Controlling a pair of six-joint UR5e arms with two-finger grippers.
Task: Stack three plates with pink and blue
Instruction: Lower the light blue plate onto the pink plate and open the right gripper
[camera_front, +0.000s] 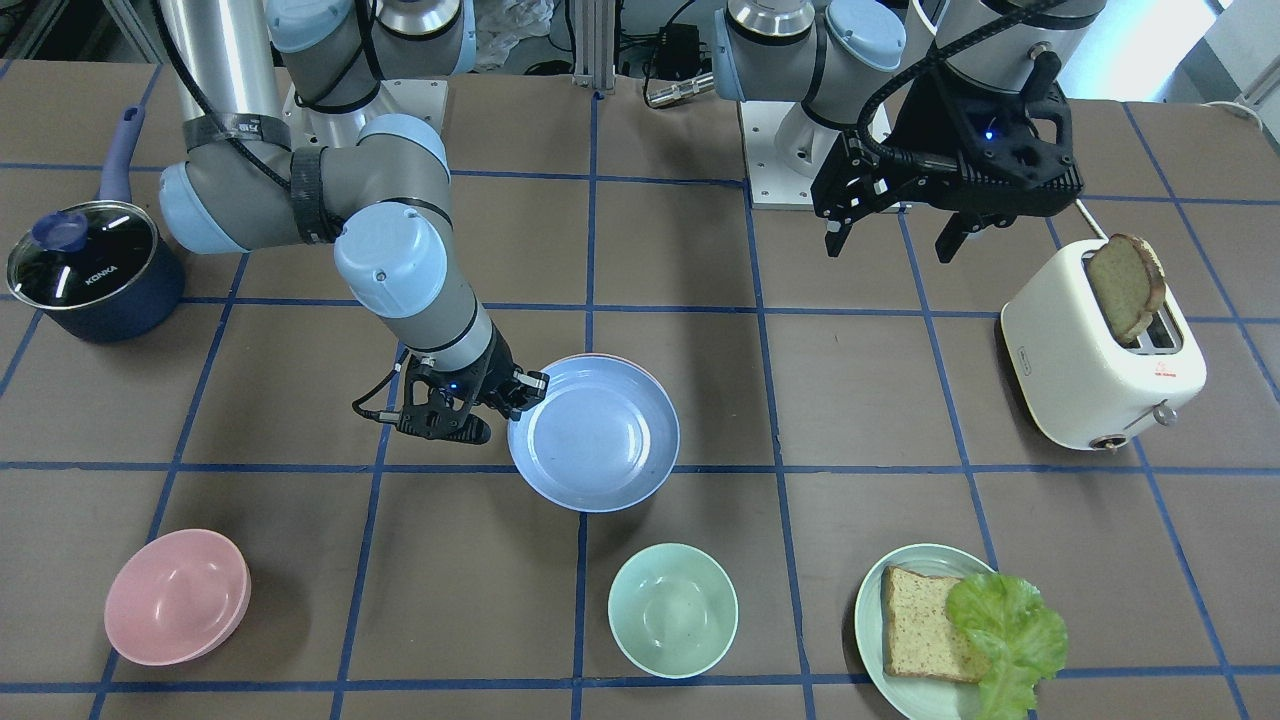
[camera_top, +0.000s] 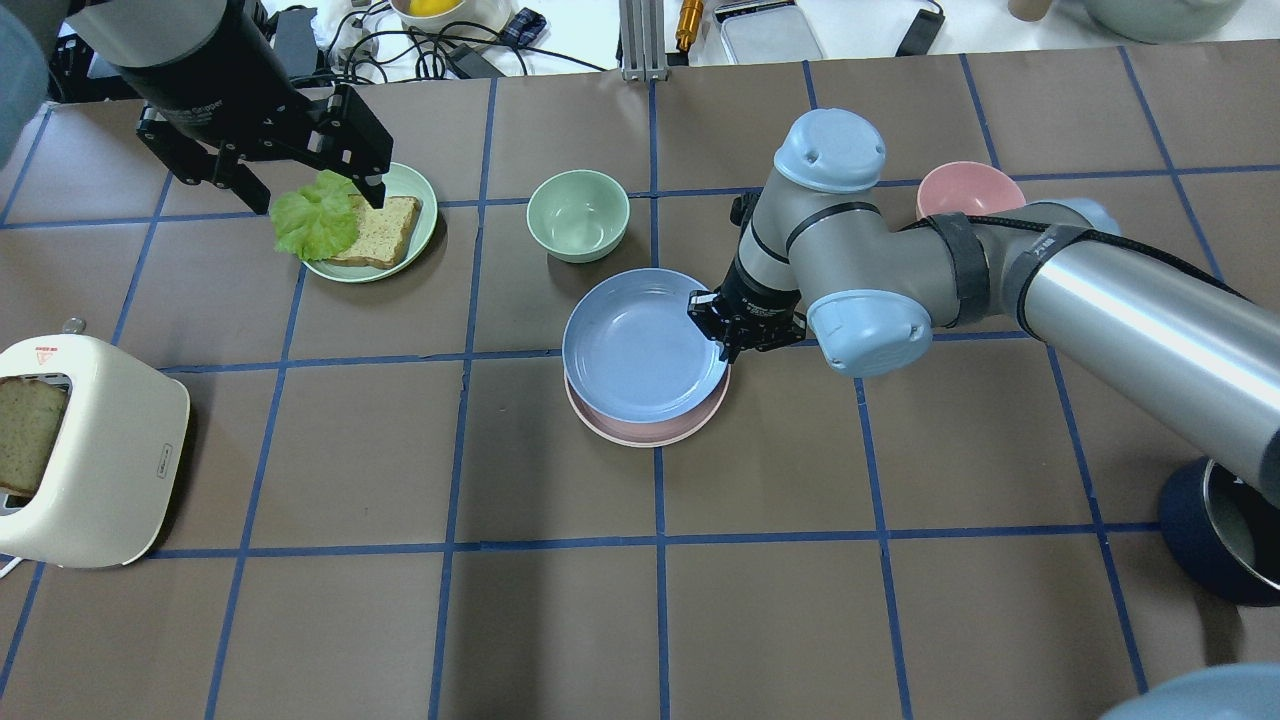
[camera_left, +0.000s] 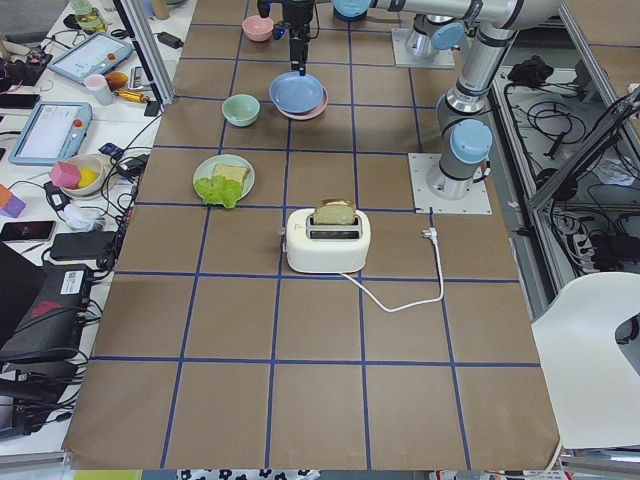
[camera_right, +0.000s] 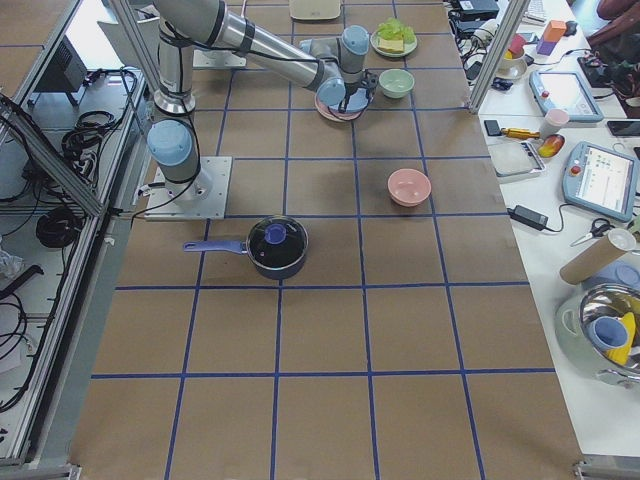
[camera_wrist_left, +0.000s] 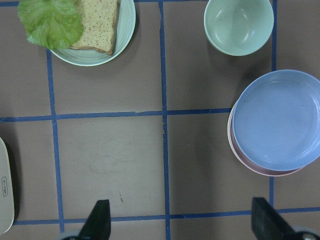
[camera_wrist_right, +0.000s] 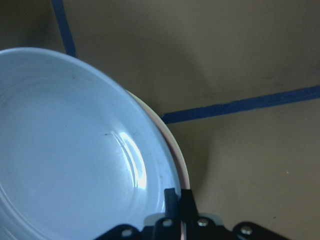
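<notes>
The light blue plate (camera_top: 640, 345) is held just above the pale pink plate (camera_top: 650, 432) at the table's middle, shifted a little off its centre. Both also show in the left wrist view: blue plate (camera_wrist_left: 277, 120), pink rim (camera_wrist_left: 260, 169). My right gripper (camera_top: 725, 335) is shut on the blue plate's rim (camera_wrist_right: 150, 150), one finger inside and one outside. A thin pale edge (camera_wrist_right: 159, 116) beside the pink rim could be the cream-white plate; I cannot tell. My left gripper (camera_front: 893, 243) is open and empty, high above the table.
A green bowl (camera_top: 578, 213) stands just beyond the plates. A pink bowl (camera_top: 968, 190) is behind my right arm. A green plate with bread and lettuce (camera_top: 385, 262), a toaster (camera_top: 85, 450) and a lidded blue pot (camera_front: 85, 265) stand further off.
</notes>
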